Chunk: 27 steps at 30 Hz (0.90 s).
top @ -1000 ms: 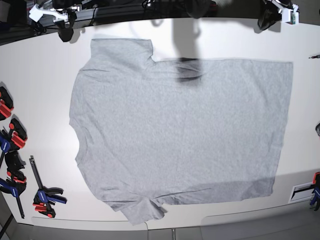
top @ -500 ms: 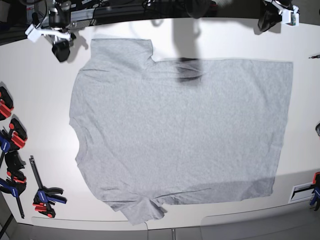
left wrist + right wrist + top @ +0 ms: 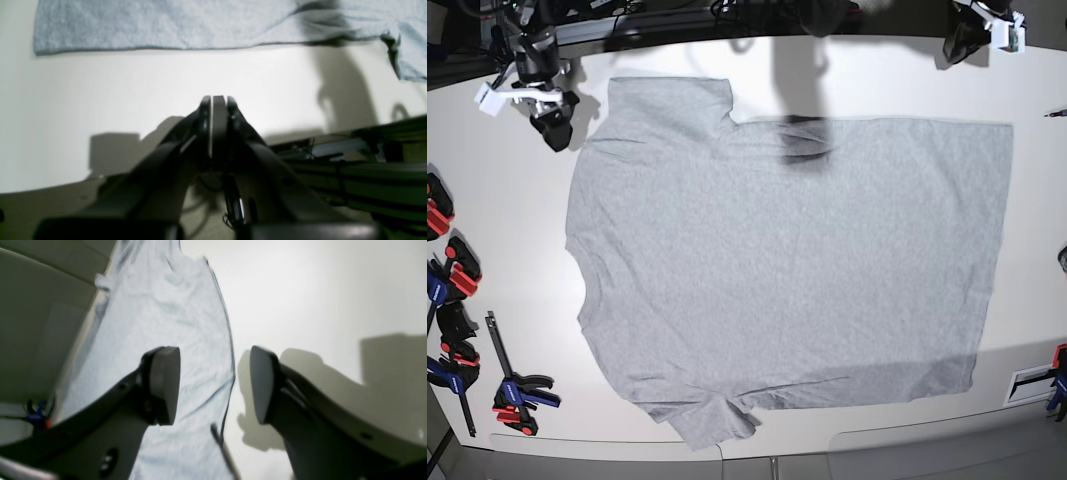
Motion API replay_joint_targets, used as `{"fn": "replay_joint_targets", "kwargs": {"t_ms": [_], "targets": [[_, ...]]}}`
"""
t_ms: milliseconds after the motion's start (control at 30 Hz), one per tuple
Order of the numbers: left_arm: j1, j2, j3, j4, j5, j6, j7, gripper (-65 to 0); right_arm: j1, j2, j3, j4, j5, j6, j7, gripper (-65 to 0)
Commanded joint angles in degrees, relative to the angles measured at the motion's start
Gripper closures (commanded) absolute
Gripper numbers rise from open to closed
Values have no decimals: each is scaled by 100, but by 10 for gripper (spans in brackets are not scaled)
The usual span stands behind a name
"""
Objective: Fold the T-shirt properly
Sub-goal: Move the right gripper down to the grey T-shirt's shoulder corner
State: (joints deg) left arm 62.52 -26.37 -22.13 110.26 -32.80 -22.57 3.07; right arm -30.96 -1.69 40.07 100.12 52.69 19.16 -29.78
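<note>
The light grey T-shirt (image 3: pixel 787 270) lies spread flat on the white table (image 3: pixel 507 200), plain side up, with one sleeve at the upper left and the other at the bottom. My right gripper (image 3: pixel 555 130) hovers just left of the upper sleeve. In the right wrist view the right gripper (image 3: pixel 213 386) is open and empty, and the T-shirt's (image 3: pixel 173 326) dark-trimmed edge runs below the gap between its fingers. My left gripper (image 3: pixel 962 42) sits at the back right, off the cloth. In the left wrist view the left gripper (image 3: pixel 215 100) is shut over bare table, short of the T-shirt's hem (image 3: pixel 160 23).
Several red, blue and black clamps (image 3: pixel 452 290) lie along the table's left edge, with another clamp (image 3: pixel 519 392) near the front left. A small white label (image 3: pixel 1032 383) and a clamp (image 3: pixel 1057 385) sit at the right edge. A dark rail (image 3: pixel 367 153) runs behind the table.
My right gripper has come down from the back left corner towards the upper sleeve and has opened its jaws. The left arm and the shirt have not moved.
</note>
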Motion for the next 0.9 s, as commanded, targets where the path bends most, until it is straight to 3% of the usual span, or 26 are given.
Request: {"fn": "replay_joint_targets", "kwargs": {"t_ms": [0, 133, 233, 300, 667, 867], "targets": [[81, -33, -37, 72, -48, -17, -129, 0, 31, 87, -11, -114, 111, 39, 31, -313], [79, -31, -37, 72, -46, -17, -129, 0, 315, 297, -7, -1056, 566, 46, -214, -312], [81, -33, -37, 72, -39, -20, -127, 0, 570, 350, -7, -1663, 802, 328, -522, -312], [79, -31, -37, 72, -28, -17, -127, 0, 734, 328, -9, -1869, 798, 339, -752, -312], [81, -31, -37, 72, -28, -17, -87, 0, 992, 328, -24, -1904, 645, 262, -1110, -312], [81, -31, -37, 72, -31, -17, 94, 0, 979, 326, 44, -1687, 461, 221, -1891, -312]]}}
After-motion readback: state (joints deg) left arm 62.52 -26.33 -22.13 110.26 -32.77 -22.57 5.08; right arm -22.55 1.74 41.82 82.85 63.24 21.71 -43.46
